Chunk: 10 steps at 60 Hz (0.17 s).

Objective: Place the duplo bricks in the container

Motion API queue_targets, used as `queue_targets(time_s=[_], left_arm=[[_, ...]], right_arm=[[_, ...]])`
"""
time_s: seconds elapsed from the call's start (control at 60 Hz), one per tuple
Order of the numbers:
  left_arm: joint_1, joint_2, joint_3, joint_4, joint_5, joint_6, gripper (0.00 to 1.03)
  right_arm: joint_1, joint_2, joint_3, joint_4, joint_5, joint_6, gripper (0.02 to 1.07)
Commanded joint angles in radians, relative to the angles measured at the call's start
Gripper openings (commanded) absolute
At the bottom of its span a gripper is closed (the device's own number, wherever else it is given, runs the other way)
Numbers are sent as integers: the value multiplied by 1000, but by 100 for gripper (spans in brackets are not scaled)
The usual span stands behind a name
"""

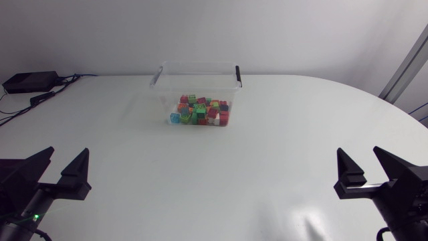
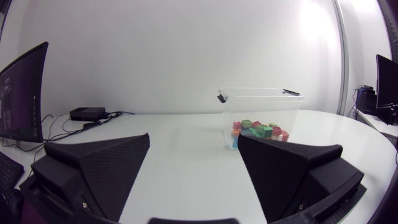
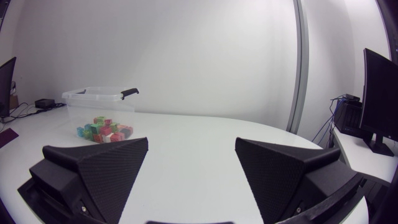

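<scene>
A clear plastic container (image 1: 162,75) with black handle clips stands at the far middle of the white table. Inside it lie several coloured duplo bricks (image 1: 200,110) in red, green, blue, orange and pink. I see no brick on the table outside it. My left gripper (image 1: 65,170) rests open at the near left corner, nothing between its fingers. My right gripper (image 1: 366,168) rests open at the near right corner, also empty. In the left wrist view the container (image 2: 292,102) and bricks (image 2: 256,130) stand far ahead of the gripper (image 2: 194,165). The right wrist view shows the container (image 3: 78,97) far ahead, beside its gripper (image 3: 191,167).
A black box (image 1: 30,81) with cables (image 1: 17,107) lies at the table's far left edge. The white table (image 1: 221,181) stretches bare between both grippers and the container.
</scene>
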Motion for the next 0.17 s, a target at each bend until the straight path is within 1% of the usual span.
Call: queue_targets(time_s=[0.0,0.15], left_arm=[[-6,-12,-19,16,-9,-28,99],[-6,-12,-19,16,-9,-28,99]], right_arm=[[-7,-10,-17,19,-3,32,103],[-7,-10,-17,19,-3,32,103]])
